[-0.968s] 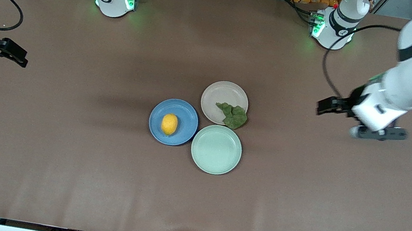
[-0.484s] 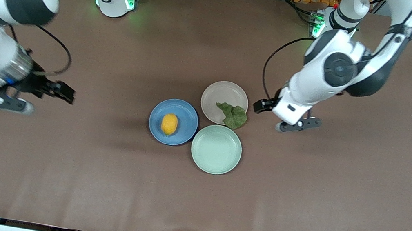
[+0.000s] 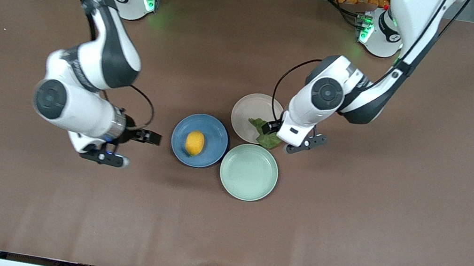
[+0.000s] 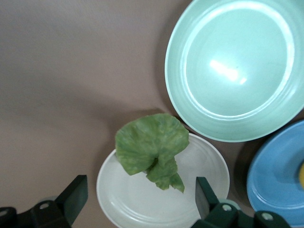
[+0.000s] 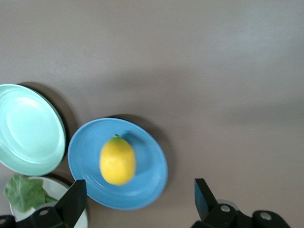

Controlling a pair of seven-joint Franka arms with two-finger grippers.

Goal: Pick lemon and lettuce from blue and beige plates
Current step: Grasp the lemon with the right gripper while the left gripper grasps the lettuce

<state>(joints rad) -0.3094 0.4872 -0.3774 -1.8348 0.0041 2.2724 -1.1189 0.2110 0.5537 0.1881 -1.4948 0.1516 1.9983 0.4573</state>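
The lemon point(image 3: 195, 143) lies on the blue plate point(image 3: 214, 132). The lettuce point(image 3: 270, 139) lies on the edge of the beige plate point(image 3: 250, 109) toward the mint-green plate. My left gripper point(image 3: 270, 128) is open over the lettuce and beige plate. In the left wrist view the lettuce point(image 4: 152, 147) sits on the beige plate point(image 4: 204, 166), just ahead of my open left gripper point(image 4: 140, 197). My right gripper point(image 3: 153, 138) is open over bare table beside the blue plate, toward the right arm's end. In the right wrist view the lemon point(image 5: 117, 160) and blue plate point(image 5: 149, 183) lie ahead of my open right gripper point(image 5: 140, 198).
A pale mint-green plate point(image 3: 249, 172) stands empty, nearer the front camera than the beige plate and touching both other plates. It also shows in the left wrist view point(image 4: 235, 66) and the right wrist view point(image 5: 28, 130). Brown table surrounds the plates.
Both arms have swung in from the table's ends toward the plates. The left gripper has come over the lettuce; the right gripper has come up beside the blue plate.
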